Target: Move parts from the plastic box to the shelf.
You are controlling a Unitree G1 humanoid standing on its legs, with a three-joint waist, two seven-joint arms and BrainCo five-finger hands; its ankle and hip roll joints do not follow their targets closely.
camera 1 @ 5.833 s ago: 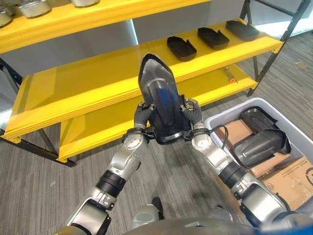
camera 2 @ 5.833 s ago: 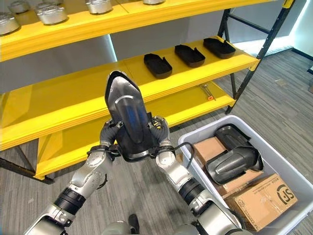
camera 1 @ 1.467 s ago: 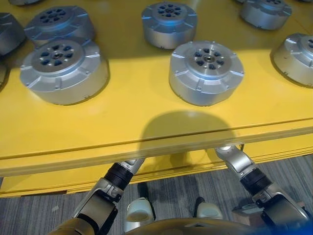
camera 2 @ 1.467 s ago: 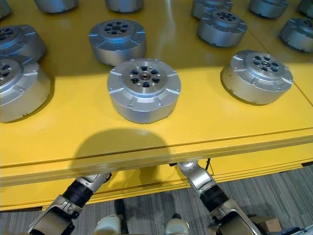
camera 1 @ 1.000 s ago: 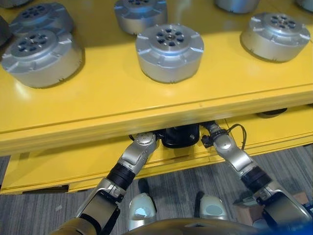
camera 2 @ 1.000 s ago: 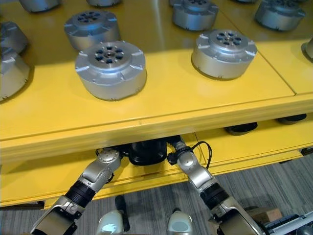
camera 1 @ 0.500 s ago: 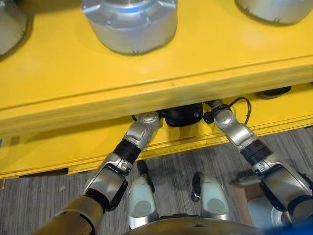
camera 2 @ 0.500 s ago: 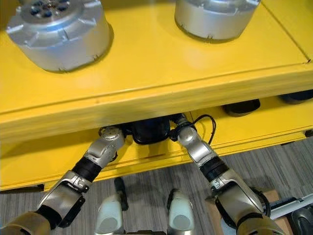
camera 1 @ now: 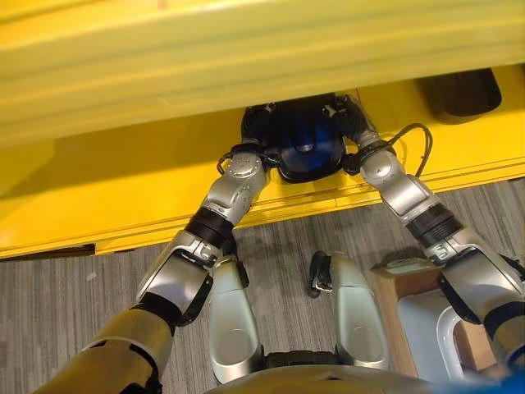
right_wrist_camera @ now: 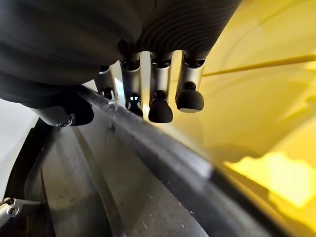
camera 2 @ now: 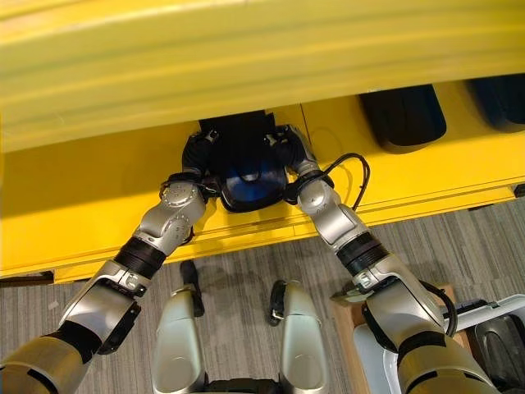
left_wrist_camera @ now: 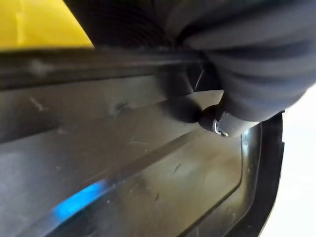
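A black moulded part [camera 1: 305,149] lies low over the yellow middle shelf [camera 1: 123,189], just under the front edge of the shelf above. My left hand [camera 1: 257,131] grips its left side and my right hand [camera 1: 354,130] its right side. In the right wrist view the fingers [right_wrist_camera: 160,106] curl over the part's rim [right_wrist_camera: 148,163] with the thumb inside. The left wrist view has the thumb [left_wrist_camera: 195,109] pressed on the part's inner face [left_wrist_camera: 123,168].
The upper yellow shelf's edge [camera 1: 246,57] hangs close over both hands. Other black parts [camera 2: 402,115] sit further right on the middle shelf. The plastic box [camera 2: 484,310] with a black part [camera 2: 502,345] and a cardboard box [camera 1: 394,279] stand on the floor at the lower right.
The camera has tipped further down, so the silver discs on the upper shelf have left the picture. Both hands and the part now show more fully on the middle shelf, still gripped.
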